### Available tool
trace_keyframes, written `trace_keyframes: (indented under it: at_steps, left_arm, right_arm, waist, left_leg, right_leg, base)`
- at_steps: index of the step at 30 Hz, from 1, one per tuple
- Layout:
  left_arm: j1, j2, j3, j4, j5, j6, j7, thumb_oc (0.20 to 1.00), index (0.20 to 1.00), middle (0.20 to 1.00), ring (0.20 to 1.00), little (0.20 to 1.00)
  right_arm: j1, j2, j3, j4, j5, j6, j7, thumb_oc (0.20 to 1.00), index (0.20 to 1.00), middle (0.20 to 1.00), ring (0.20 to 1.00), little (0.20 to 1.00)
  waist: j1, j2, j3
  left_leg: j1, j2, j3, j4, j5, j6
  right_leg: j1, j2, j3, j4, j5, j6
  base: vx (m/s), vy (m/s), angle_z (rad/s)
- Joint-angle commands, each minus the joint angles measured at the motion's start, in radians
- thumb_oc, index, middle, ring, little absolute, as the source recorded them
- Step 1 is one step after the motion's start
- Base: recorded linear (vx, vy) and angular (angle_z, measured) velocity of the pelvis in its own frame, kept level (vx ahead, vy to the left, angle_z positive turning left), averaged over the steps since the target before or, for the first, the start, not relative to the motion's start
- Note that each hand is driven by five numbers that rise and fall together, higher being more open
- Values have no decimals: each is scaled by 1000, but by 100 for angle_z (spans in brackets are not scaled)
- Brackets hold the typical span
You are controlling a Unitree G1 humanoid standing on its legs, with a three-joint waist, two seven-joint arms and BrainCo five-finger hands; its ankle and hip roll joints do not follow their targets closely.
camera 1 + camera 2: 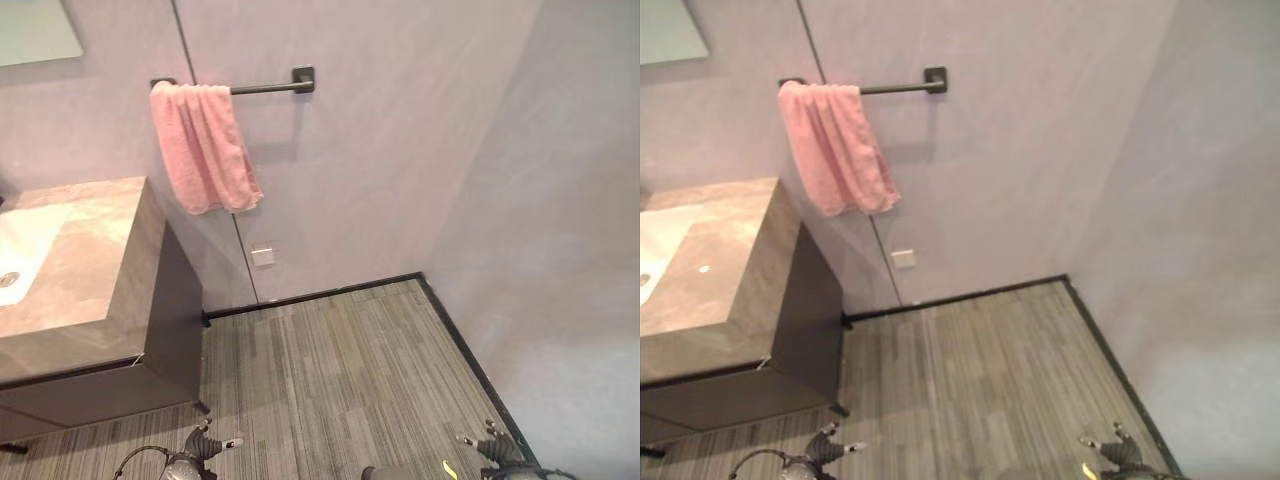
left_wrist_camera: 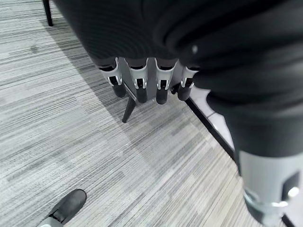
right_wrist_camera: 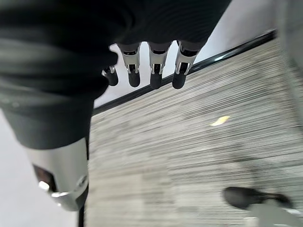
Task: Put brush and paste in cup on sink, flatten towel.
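A pink towel [image 1: 205, 150] hangs bunched at the left end of a dark wall bar [image 1: 270, 87]. Left of it stands the stone-topped vanity [image 1: 100, 250] with a white sink basin [image 1: 25, 240] at the view's left edge. My left hand [image 1: 200, 447] hangs low over the floor beside the vanity's front corner; in its wrist view the fingers [image 2: 137, 80] are straight and hold nothing. My right hand [image 1: 497, 452] hangs low near the right wall, its fingers [image 3: 154, 66] also straight and empty. Both hands are far below the towel.
The vanity's dark cabinet [image 1: 175, 310] stands on thin legs [image 2: 129, 109]. A white socket plate [image 1: 262, 256] sits on the wall under the towel. Two walls meet at a corner with a black skirting [image 1: 320, 292]. A small yellow mark [image 3: 220, 121] lies on the striped floor.
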Motion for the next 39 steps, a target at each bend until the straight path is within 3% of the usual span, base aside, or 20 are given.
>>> trace_keyframes:
  at_steps: [1,7,10,12,13,14,15,16,18,20,22,24,25,27,30,31,33,34,36,39]
  left_arm:
    - [-40,79,6,-28,34,-38,30,1000,1000,1000,1000,1000]
    - [-56,89,-14,-55,57,-41,36,1000,1000,1000,1000,1000]
    - [-71,93,-44,-71,78,-42,31,1000,1000,1000,1000,1000]
    - [-80,92,-57,-71,82,-41,31,1000,1000,1000,1000,1000]
    - [-80,92,-57,-71,82,-41,31,1000,1000,1000,1000,1000]
    - [-87,92,-62,-81,79,-40,31,1000,1000,1000,1000,1000]
    - [-93,95,-61,-84,75,-39,31,1000,1000,1000,1000,1000]
    - [-95,89,-60,-81,69,-39,27,1000,1000,1000,1000,1000]
    - [-105,79,-49,-55,58,-42,27,1000,1000,1000,1000,1000]
    - [-110,76,-47,-51,54,-42,25,1000,1000,1000,1000,1000]
    - [-132,77,-49,-32,59,-48,21,1000,1000,1000,1000,1000]
    - [-138,79,-48,-29,59,-47,21,1000,1000,1000,1000,1000]
    - [-143,82,-47,-37,51,-39,15,1000,1000,1000,1000,1000]
    - [-149,84,-34,-21,30,-40,10,1000,1000,1000,1000,1000]
    - [-155,83,-30,-22,21,-39,3,1000,1000,1000,1000,1000]
    - [-163,77,-30,-6,15,-37,4,1000,1000,1000,1000,1000]
    - [-168,76,-34,-5,14,-37,2,1000,1000,1000,1000,1000]
    - [-182,76,-38,-10,5,-36,6,1000,1000,1000,1000,1000]
    - [-192,67,-42,-6,-7,-38,13,1000,1000,1000,1000,1000]
    - [-190,54,-47,-14,-9,-45,18,1000,1000,1000,1000,1000]
  right_arm:
    - [-46,-14,41,-41,-9,-33,10,1000,1000,1000,1000,1000]
    - [-49,-18,44,-46,-42,-29,6,1000,1000,1000,1000,1000]
    - [-33,-21,24,-28,-40,-28,0,1000,1000,1000,1000,1000]
    - [-33,-25,24,-21,-35,-29,-1,1000,1000,1000,1000,1000]
    - [-33,-25,24,-21,-35,-29,-1,1000,1000,1000,1000,1000]
    - [-39,-26,27,-28,-34,-30,-6,1000,1000,1000,1000,1000]
    - [-43,-27,30,-36,-31,-31,-7,1000,1000,1000,1000,1000]
    - [-39,-29,33,-35,-27,-34,-7,1000,1000,1000,1000,1000]
    - [-37,-31,35,-31,-33,-35,-14,1000,1000,1000,1000,1000]
    - [-39,-35,37,-27,-38,-36,-16,1000,1000,1000,1000,1000]
    - [-32,-45,38,-38,-42,-36,-11,1000,1000,1000,1000,1000]
    - [-26,-52,43,-52,-57,-36,-11,1000,1000,1000,1000,1000]
    - [-17,-70,46,-74,-77,-29,-6,1000,1000,1000,1000,1000]
    - [-11,-89,58,-78,-89,-29,4,1000,1000,1000,1000,1000]
    - [3,-115,56,-106,-105,-28,6,1000,1000,1000,1000,1000]
    - [17,-129,48,-110,-112,-29,6,1000,1000,1000,1000,1000]
    - [22,-137,43,-116,-114,-28,4,1000,1000,1000,1000,1000]
    - [29,-149,37,-130,-115,-26,-4,1000,1000,1000,1000,1000]
    - [29,-155,39,-129,-127,-24,-17,1000,1000,1000,1000,1000]
    - [29,-165,35,-142,-136,-24,-32,1000,1000,1000,1000,1000]
  waist:
    - [18,-41,13]
    - [29,-40,9]
    - [16,-35,8]
    - [-4,-24,27]
    - [-1,-24,26]
    - [-16,-17,48]
    - [-24,-6,64]
    - [-42,9,70]
    - [-58,9,71]
    - [-68,5,71]
    - [-102,-11,76]
    - [-106,-14,76]
    - [-110,-17,64]
    - [-122,-19,54]
    - [-125,-20,54]
    - [-129,-23,56]
    - [-132,-29,56]
    - [-133,-42,64]
    - [-133,-37,69]
    - [-133,-5,68]
  left_leg:
    - [-80,-2,-33,80,14,1]
    - [-87,-46,-47,87,-9,25]
    - [-84,-85,-66,80,-17,43]
    - [-55,-113,-74,52,-18,72]
    - [-54,-113,-71,50,-18,72]
    - [-47,-117,-73,41,-15,84]
    - [-38,-113,-71,30,-12,90]
    - [-25,-119,-77,22,-18,97]
    - [14,-136,-55,9,-48,97]
    - [22,-142,-55,9,-59,93]
    - [60,-153,-57,19,-91,81]
    - [69,-149,-51,36,-104,76]
    - [68,-143,-53,81,-117,65]
    - [76,-127,-60,119,-112,49]
    - [47,-114,-77,255,-67,16]
    - [9,-94,-92,358,32,-31]
    - [-21,-84,-90,422,76,-49]
    - [-76,-65,-61,520,125,-75]
    - [-116,-40,-17,435,119,-61]
    - [-155,24,32,153,89,-31]
  right_leg:
    - [112,-69,8,-122,61,73]
    - [111,-107,-1,-99,78,92]
    - [92,-128,26,-30,126,104]
    - [13,-132,92,110,247,86]
    - [9,-133,96,113,246,87]
    - [-30,-118,123,173,291,73]
    - [-63,-94,143,214,276,62]
    - [-104,-14,171,241,197,47]
    - [-140,6,124,138,127,41]
    - [-153,15,127,77,133,48]
    - [-177,46,184,-47,177,72]
    - [-181,48,159,-52,182,71]
    - [-160,41,126,-30,160,57]
    - [-148,96,170,13,123,28]
    - [-122,108,157,26,104,-3]
    - [-80,118,145,8,94,-30]
    - [-61,115,136,-4,90,-44]
    - [-29,101,126,-18,81,-68]
    - [3,86,113,-45,68,-64]
    - [28,63,112,-83,41,-28]
  base:
    - [54,122,7]
    - [79,130,8]
    - [86,173,25]
    - [28,143,26]
    - [-21,123,21]
    - [-31,125,5]
    - [42,191,-20]
    - [156,145,-22]
    - [258,46,-28]
    - [211,-51,-20]
    - [293,-121,12]
    - [195,-134,6]
    - [224,-199,-3]
    - [287,-243,12]
    - [220,-209,16]
    - [211,-222,-3]
    - [213,-211,11]
    - [210,-166,34]
    - [265,-87,36]
    - [299,163,37]
